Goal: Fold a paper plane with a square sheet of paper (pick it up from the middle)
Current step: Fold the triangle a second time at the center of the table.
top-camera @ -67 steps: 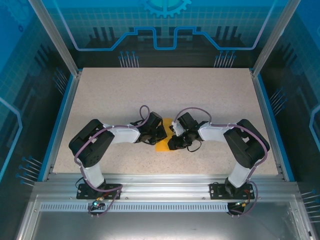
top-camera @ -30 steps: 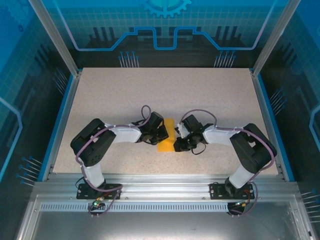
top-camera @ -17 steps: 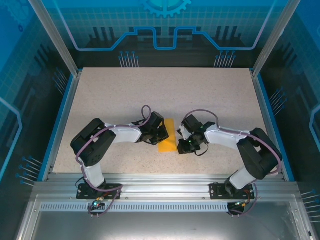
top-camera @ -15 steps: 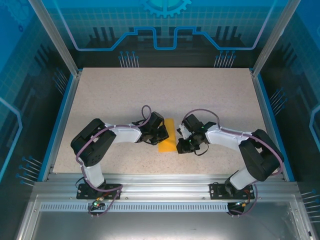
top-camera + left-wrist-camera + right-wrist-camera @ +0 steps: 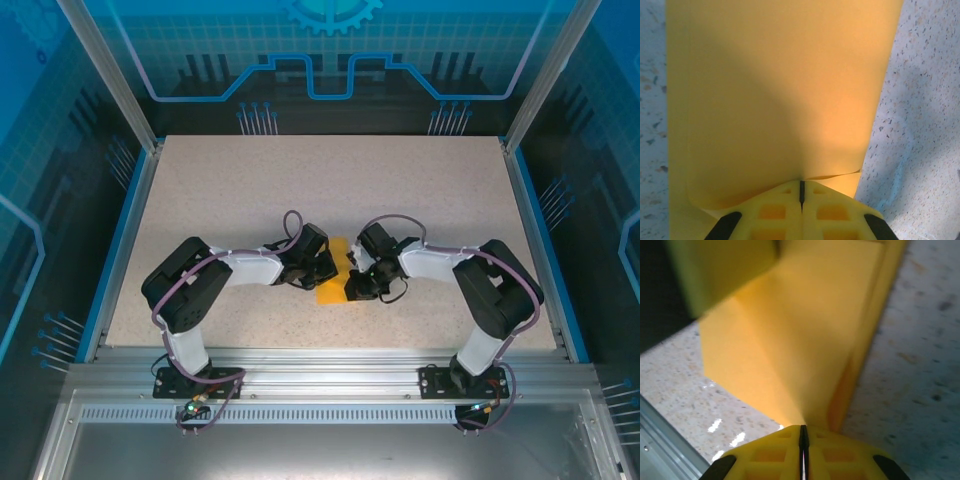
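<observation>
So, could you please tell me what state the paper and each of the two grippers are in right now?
square sheet of paper: folded over into a narrower, layered shape, low at the table between the two grippers.
left gripper: shut, fingertips pinching one edge of the paper.
right gripper: slightly open, fingertips reaching the paper from the other side.

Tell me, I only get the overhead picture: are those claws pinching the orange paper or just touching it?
Observer: Left wrist camera: the left claw is shut to a thin seam on the paper.
Operator: And the other one?
Observer: Right wrist camera: the right claw is slightly open, not pinching it.
Operator: Is the paper flat?
Observer: No; near the left claw an upper layer lifts off a lower one, so it is doubled over.
</observation>
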You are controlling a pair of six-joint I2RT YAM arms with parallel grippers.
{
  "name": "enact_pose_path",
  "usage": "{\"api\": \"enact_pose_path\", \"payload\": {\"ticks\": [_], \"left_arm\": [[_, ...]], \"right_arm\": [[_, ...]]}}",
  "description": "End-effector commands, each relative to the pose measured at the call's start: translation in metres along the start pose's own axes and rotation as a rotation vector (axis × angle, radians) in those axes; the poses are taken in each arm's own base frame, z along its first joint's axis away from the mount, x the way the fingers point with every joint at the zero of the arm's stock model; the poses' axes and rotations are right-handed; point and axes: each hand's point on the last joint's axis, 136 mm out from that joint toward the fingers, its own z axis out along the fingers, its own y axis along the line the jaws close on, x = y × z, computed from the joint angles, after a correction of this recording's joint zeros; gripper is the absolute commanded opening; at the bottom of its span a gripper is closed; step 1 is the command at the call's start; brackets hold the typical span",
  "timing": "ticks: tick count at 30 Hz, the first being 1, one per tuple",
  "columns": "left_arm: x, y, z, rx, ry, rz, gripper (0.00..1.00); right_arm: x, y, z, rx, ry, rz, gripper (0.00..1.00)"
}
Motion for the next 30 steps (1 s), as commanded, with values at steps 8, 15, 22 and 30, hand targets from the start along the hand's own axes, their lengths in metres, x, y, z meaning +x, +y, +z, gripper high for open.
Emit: {"api": "enact_pose_path", "payload": {"ticks": [8,15,22,30], "left_arm": [[-0.007,-0.008,-0.017,0.007,-0.024,0.054,0.10],[0.004,-0.027,-0.038,0.110,-0.018,0.047,0.28],[0.031,-0.026,-0.027,0.120,0.007,0.010,0.23],[0.042,-0.032,-0.020,0.153,0.017,0.002,0.24]], "right_arm": [[0.015,-0.021,0.012,-0.051,0.024,0.090,0.09],[0.015,-0.025,0.014,-0.056,0.026,0.103,0.09],[0.016,-0.026,0.014,-0.053,0.022,0.107,0.09],[0.013,-0.025,0.014,-0.058,0.015,0.111,0.08]]}}
